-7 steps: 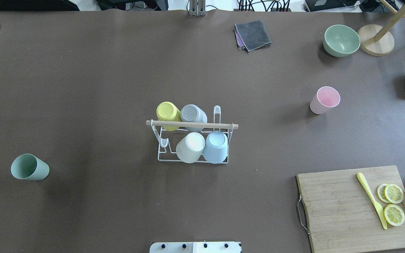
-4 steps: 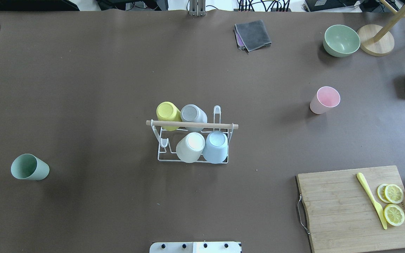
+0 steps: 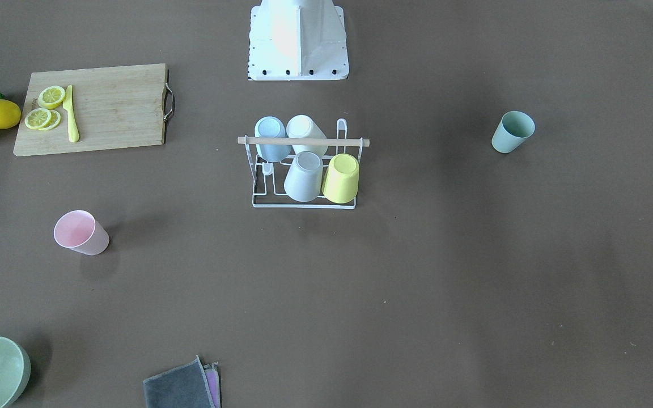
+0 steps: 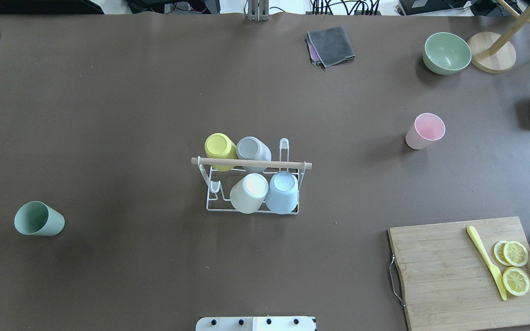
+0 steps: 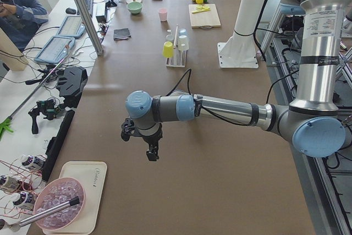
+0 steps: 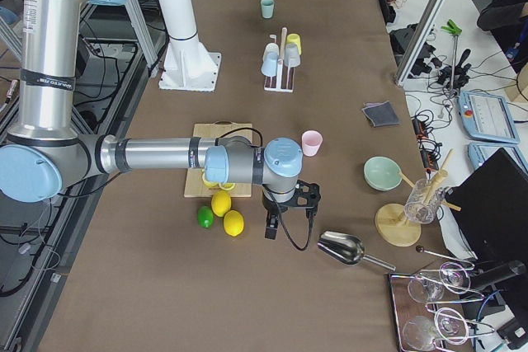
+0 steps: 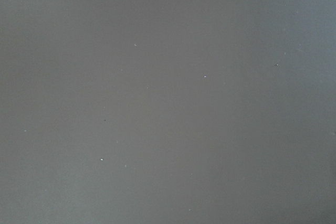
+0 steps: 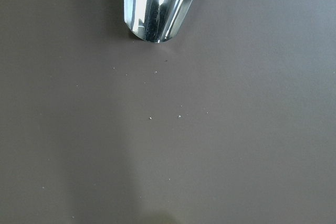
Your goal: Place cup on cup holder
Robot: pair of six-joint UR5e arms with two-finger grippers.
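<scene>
Overhead exterior: spotted the cup holder [image 4: 292,164] mid-table with four cups [image 4: 249,192] on it, the pink cup [image 4: 425,130] well off to its right and the green cup [image 4: 38,219] far left, couldn't tell open from closed on left gripper [image 5: 152,153] or right gripper [image 6: 271,227].

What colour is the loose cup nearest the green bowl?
The cup is pale pink, clearest in the overhead exterior view.
</scene>
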